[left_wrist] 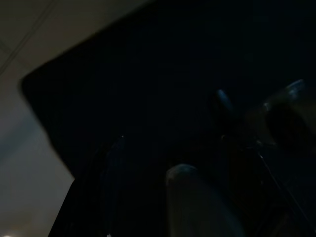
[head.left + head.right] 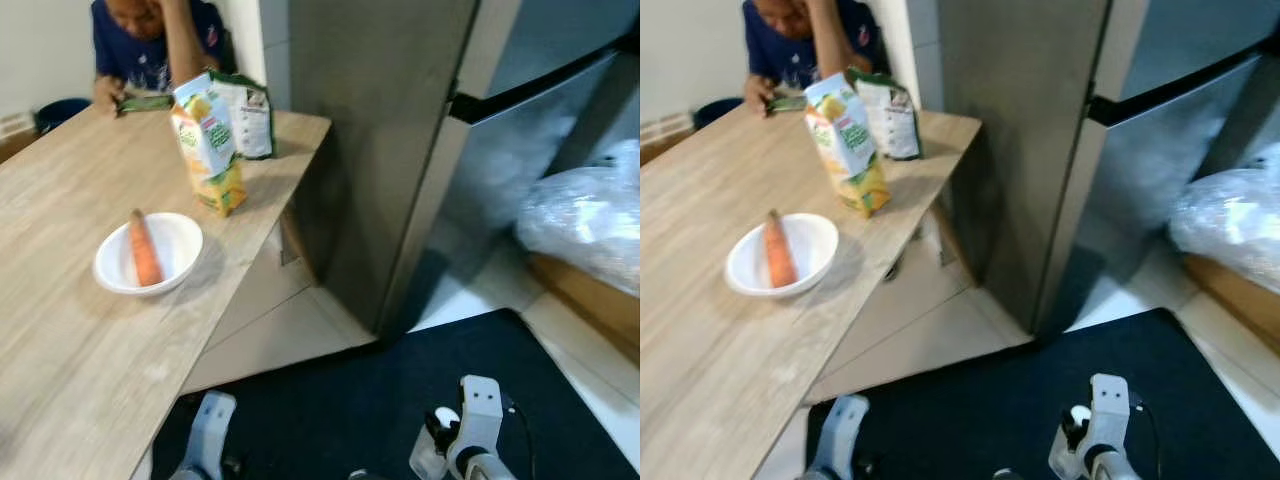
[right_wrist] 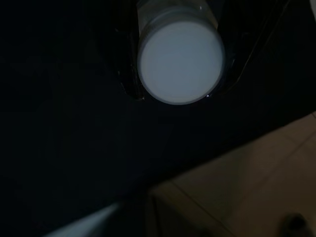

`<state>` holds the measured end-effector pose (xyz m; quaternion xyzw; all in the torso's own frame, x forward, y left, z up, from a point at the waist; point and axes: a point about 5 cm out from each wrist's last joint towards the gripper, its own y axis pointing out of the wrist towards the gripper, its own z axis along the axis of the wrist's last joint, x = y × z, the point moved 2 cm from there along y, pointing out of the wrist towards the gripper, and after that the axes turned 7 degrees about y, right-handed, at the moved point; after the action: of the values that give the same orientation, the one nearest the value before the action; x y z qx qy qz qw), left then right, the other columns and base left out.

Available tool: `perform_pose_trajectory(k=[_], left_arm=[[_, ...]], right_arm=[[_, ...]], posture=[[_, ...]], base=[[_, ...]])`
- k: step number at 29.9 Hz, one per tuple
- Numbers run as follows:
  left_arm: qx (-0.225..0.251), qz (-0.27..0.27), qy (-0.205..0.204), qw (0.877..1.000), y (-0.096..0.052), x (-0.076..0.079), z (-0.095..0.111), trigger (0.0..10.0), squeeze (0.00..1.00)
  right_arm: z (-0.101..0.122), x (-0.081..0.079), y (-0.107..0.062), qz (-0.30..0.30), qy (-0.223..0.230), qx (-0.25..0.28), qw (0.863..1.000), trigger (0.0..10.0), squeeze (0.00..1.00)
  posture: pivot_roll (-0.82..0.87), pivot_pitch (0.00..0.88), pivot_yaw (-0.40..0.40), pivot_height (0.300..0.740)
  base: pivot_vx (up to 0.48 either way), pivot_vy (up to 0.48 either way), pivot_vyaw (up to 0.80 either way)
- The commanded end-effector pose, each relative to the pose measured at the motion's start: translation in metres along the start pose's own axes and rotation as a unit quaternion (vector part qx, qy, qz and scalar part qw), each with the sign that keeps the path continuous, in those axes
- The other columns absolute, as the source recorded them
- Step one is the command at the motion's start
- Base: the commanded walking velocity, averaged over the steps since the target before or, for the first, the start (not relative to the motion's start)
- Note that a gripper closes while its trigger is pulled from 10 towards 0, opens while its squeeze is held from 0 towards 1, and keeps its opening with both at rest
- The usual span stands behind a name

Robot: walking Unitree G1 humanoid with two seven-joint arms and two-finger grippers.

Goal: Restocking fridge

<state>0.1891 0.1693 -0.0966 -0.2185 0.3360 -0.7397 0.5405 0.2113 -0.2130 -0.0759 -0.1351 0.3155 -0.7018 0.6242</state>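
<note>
A tall grey fridge (image 2: 400, 130) stands ahead to the right with its doors closed. On the wooden table (image 2: 60, 340) to my left sit an orange juice carton (image 2: 210, 145), a green and white bag (image 2: 247, 115) behind it, and a white bowl (image 2: 185, 235) holding a carrot (image 2: 145, 250). My right arm (image 2: 470, 425) hangs low over a dark mat. In the right wrist view my right gripper (image 3: 177, 74) is shut on a white round container (image 3: 180, 54), with dark fingers on both sides of it. My left arm (image 2: 205, 435) hangs idle by the table's edge.
A person (image 2: 150, 40) sits at the table's far end, leaning on it. A dark mat (image 2: 350, 400) covers the floor in front of the fridge. A shiny plastic bundle (image 2: 590, 220) lies on a cardboard box at the right.
</note>
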Motion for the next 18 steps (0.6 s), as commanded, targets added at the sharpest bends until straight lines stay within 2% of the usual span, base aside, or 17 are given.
perform_pose_trajectory(k=[1, 10, 18], left_arm=[[-0.004, 0.006, 0.002, 1.000, -0.0008, -0.0046, -0.0009, 10.0, 0.00], [0.004, 0.003, 0.008, 1.000, 0.0011, -0.0040, 0.0049, 10.0, 0.00], [0.020, 0.006, 0.005, 1.000, 0.0005, -0.0052, 0.0079, 10.0, 0.00]], right_arm=[[-0.0028, 0.0001, -0.0006, -0.004, 0.007, -0.004, 1.000, 10.0, 0.00], [-0.0017, 0.0051, -0.0015, -0.014, 0.006, -0.002, 1.000, 10.0, 0.00], [0.0041, 0.0057, 0.0003, -0.011, -0.009, 0.003, 1.000, 10.0, 0.00]], posture=[[-0.16, 0.105, 0.074, 0.725], [-0.17, 0.104, 0.075, 0.725], [-0.16, 0.103, 0.044, 0.725]], base=[[0.000, 0.000, -0.67], [0.000, 0.000, -0.67], [0.000, 0.000, -0.66]])
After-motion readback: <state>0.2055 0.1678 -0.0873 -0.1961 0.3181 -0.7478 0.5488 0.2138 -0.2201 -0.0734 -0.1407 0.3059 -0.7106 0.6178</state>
